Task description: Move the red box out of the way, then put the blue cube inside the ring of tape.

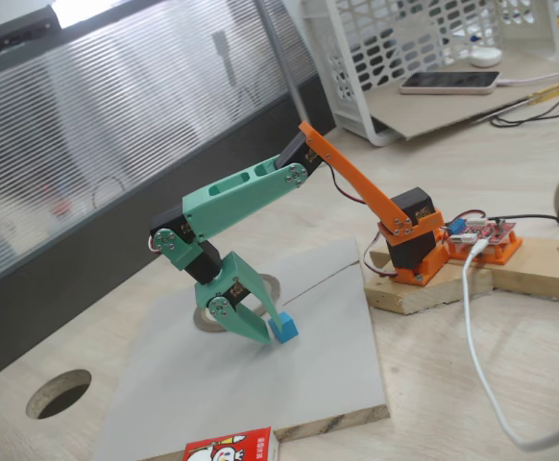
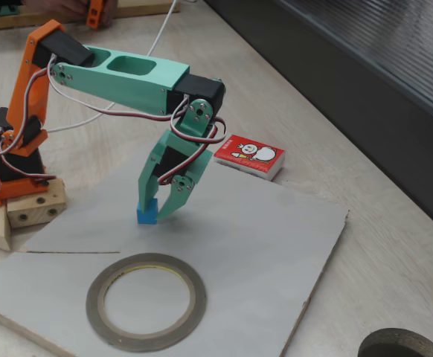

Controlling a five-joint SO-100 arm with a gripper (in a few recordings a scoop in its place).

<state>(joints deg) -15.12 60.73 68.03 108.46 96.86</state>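
The blue cube (image 1: 283, 329) (image 2: 147, 213) rests on the grey board, right at the tips of my green gripper (image 1: 256, 331) (image 2: 157, 207). The gripper points down with its jaws nearly shut, and one fingertip (image 2: 148, 195) is over the cube; I cannot tell whether the cube stands between the jaws. The ring of tape (image 2: 146, 301) lies flat on the board; in a fixed view the ring of tape (image 1: 265, 284) is partly hidden behind the gripper. The red box (image 1: 230, 448) (image 2: 250, 156) lies on the wood just off the board's edge.
The grey board (image 1: 308, 384) (image 2: 261, 253) lies on a wooden table with a round hole (image 1: 59, 392) (image 2: 402, 346) cut through it. The orange arm base (image 1: 419, 254) (image 2: 8, 171) is screwed to wooden blocks. A white cable (image 1: 481, 365) runs over the table.
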